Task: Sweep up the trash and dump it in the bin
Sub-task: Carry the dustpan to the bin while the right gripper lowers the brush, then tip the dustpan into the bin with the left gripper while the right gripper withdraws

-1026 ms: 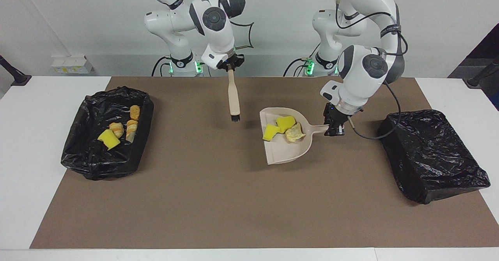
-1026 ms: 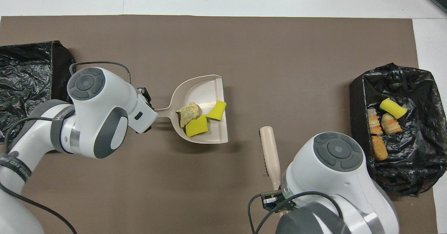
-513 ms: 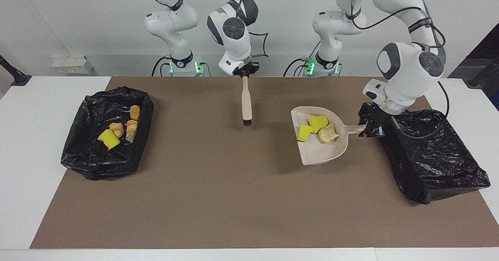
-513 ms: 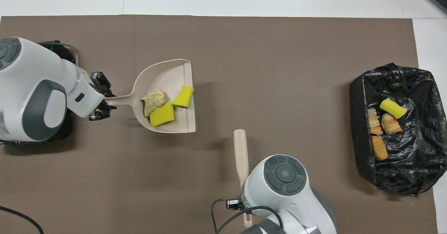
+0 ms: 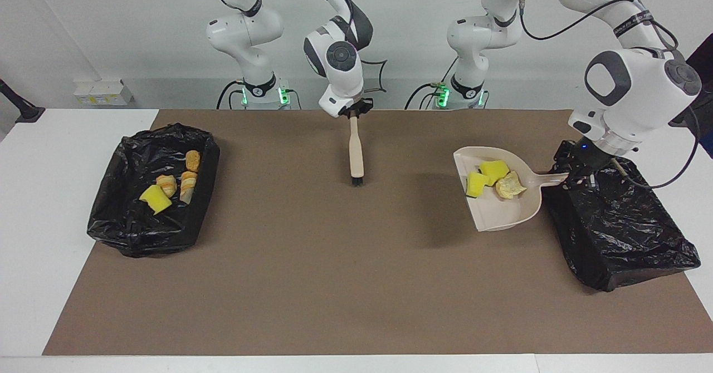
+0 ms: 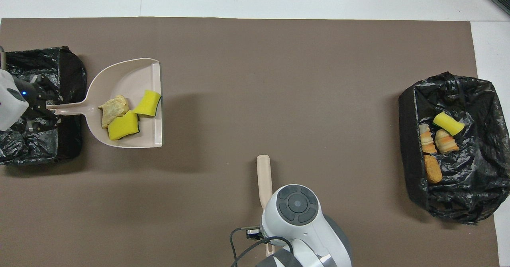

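My left gripper (image 5: 576, 175) is shut on the handle of a beige dustpan (image 5: 501, 214) and holds it raised. The handle end is over the edge of the black-lined bin (image 5: 618, 228) at the left arm's end, and the pan is over the mat beside it. In the pan lie two yellow sponge chunks (image 5: 494, 170) and one tan bit (image 5: 509, 185). My right gripper (image 5: 354, 114) is shut on a beige brush (image 5: 355, 150) that hangs bristles down over the mat. In the overhead view the dustpan (image 6: 123, 79), left gripper (image 6: 44, 109) and brush (image 6: 263, 175) show.
A second black-lined bin (image 5: 128, 234) stands at the right arm's end and holds one yellow sponge chunk (image 5: 155, 199) and three golden-brown pastry bits (image 5: 188, 186). A brown mat (image 5: 312, 261) covers the table between the two bins.
My left arm has carried the dustpan with its trash across the mat to the bin at its own end. My right arm has shifted the brush slightly toward the left arm's end.
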`<state>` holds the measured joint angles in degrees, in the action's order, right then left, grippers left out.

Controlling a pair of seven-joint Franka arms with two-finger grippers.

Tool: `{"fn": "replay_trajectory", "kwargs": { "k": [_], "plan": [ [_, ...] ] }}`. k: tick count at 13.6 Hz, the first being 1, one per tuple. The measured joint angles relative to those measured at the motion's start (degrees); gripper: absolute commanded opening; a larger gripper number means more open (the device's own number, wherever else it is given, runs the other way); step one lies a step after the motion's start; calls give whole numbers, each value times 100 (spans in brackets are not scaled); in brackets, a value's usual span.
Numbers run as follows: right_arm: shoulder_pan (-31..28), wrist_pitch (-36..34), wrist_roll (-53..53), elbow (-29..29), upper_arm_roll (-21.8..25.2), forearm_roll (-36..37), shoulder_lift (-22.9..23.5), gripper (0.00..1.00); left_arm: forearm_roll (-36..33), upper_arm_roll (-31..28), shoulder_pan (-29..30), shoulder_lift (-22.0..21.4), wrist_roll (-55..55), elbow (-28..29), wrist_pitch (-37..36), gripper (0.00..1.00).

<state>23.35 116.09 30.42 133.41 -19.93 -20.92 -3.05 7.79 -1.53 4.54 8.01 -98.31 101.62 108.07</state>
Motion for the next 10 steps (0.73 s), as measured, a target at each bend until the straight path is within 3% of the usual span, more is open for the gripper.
{"fn": "replay_trajectory", "kwargs": {
  "k": [3,5,6,7,10],
  "plan": [
    [33,46,0,33,1,0,1,0,-2,-4,320,1,-353,-127,-98,0],
    [33,123,0,42,4,0,17,40,-34,-6,584,10,-544,-298,-240,0],
    [30,150,0,43,9,0,33,87,-38,-8,738,22,-743,-395,-307,0],
    [28,154,0,44,17,0,58,100,-46,-11,873,48,-989,-495,-344,0],
    [15,174,-5,2,42,2,105,100,-340,-13,1150,236,-1473,-871,-528,0]
  ]
}}
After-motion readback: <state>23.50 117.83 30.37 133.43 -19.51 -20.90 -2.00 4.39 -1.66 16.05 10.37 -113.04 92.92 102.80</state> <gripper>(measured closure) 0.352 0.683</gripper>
